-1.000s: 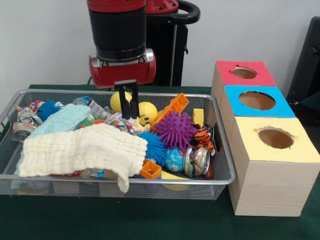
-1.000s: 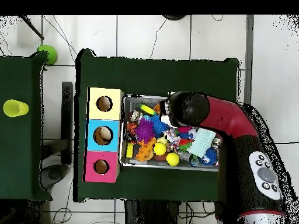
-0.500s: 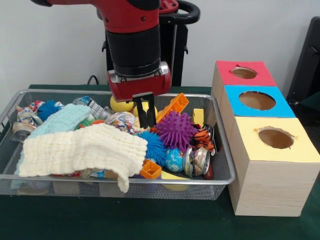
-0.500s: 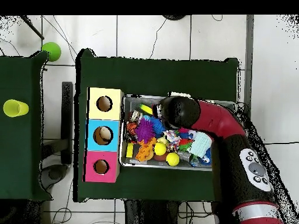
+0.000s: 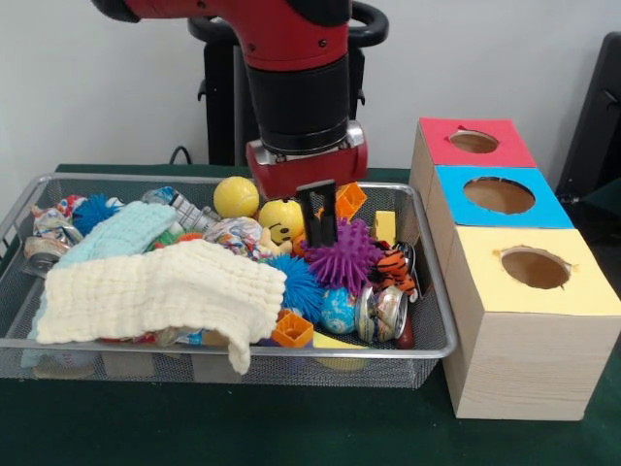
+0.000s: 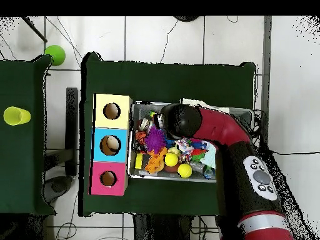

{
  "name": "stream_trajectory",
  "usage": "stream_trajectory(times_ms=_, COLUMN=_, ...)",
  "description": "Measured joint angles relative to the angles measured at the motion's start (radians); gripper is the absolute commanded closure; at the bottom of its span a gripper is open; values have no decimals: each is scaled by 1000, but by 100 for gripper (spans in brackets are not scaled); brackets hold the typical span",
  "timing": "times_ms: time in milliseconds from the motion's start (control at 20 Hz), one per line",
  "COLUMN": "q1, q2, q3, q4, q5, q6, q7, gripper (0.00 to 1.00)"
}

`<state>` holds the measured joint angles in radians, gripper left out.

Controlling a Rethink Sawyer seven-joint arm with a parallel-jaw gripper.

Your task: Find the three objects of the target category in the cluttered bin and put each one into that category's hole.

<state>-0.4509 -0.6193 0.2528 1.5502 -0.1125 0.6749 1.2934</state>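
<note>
Your gripper (image 5: 319, 219) hangs with its two dark fingers drawn close together, nothing between them, tips just above the purple spiky ball (image 5: 342, 254) in the right part of the wire bin (image 5: 194, 361). At the gripper's 9 o'clock sits the yellow smiley ball (image 5: 279, 219), with a plain yellow ball (image 5: 236, 197) further on at 10 o'clock. A cream cloth (image 5: 160, 291) covers the bin's 7 o'clock part (you cannot see what lies beneath). At 3 o'clock on the green bench (image 5: 291, 427) stand the red (image 5: 473, 142), blue (image 5: 499, 196) and yellow (image 5: 534, 268) holes' boxes.
</note>
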Motion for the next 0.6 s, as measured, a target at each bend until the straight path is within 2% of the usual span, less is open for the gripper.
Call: stream_trajectory(times_ms=600, q1=38, q2=-26, q3=6, q4=71, q5=19, q6=-30, q7=0, gripper=100)
